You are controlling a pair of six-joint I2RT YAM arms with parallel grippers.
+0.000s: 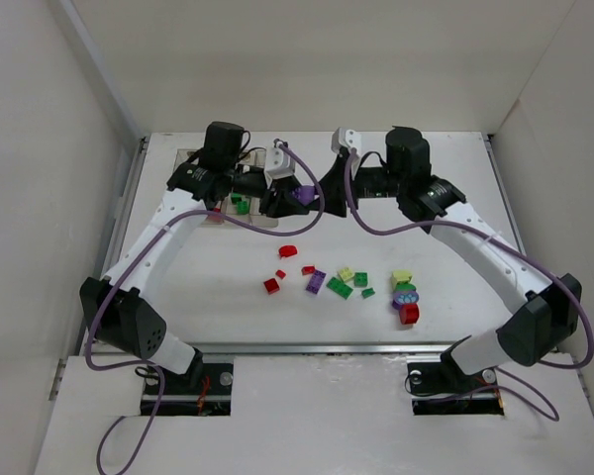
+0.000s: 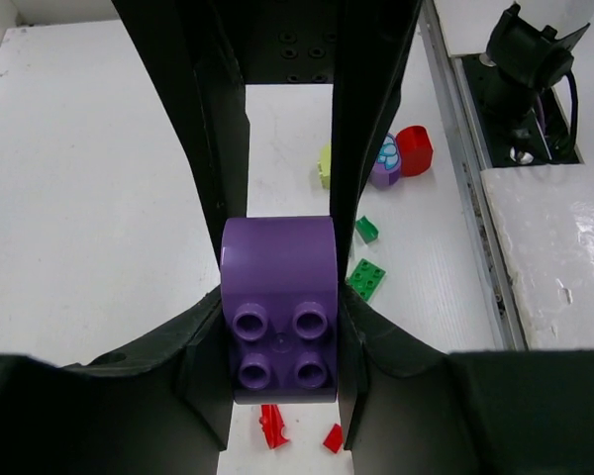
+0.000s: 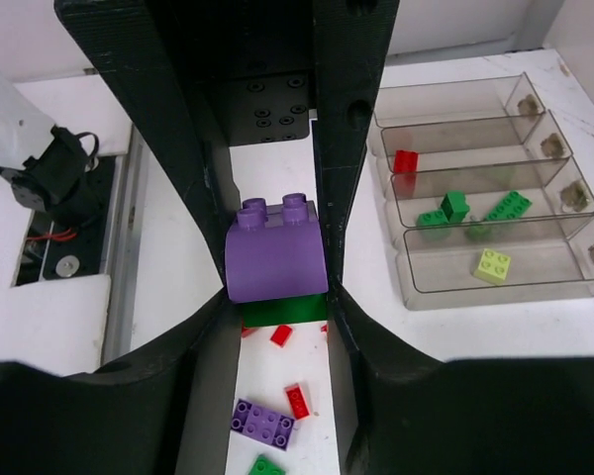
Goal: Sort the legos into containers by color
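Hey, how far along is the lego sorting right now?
Done: the bins hold one red brick, a few green bricks and one pale yellow brick. In hand: a purple brick is gripped in the left fingers, with the right fingers closed on it too. Left: about a dozen loose bricks, and no purple shows in the bins.

Four containers (image 3: 445, 293) are counted, joined in one row. Inside them one red brick (image 3: 406, 160), one pale yellow brick (image 3: 493, 264) and three green bricks (image 3: 453, 206) are seen (a fourth green one may be half hidden). One large purple brick (image 2: 279, 297) is held off the table (image 1: 228, 317). Loose on the table, five red pieces (image 1: 270, 285), four green pieces (image 1: 339, 287), two purple pieces (image 1: 315, 282) and two yellow pieces (image 1: 345, 273) are counted.
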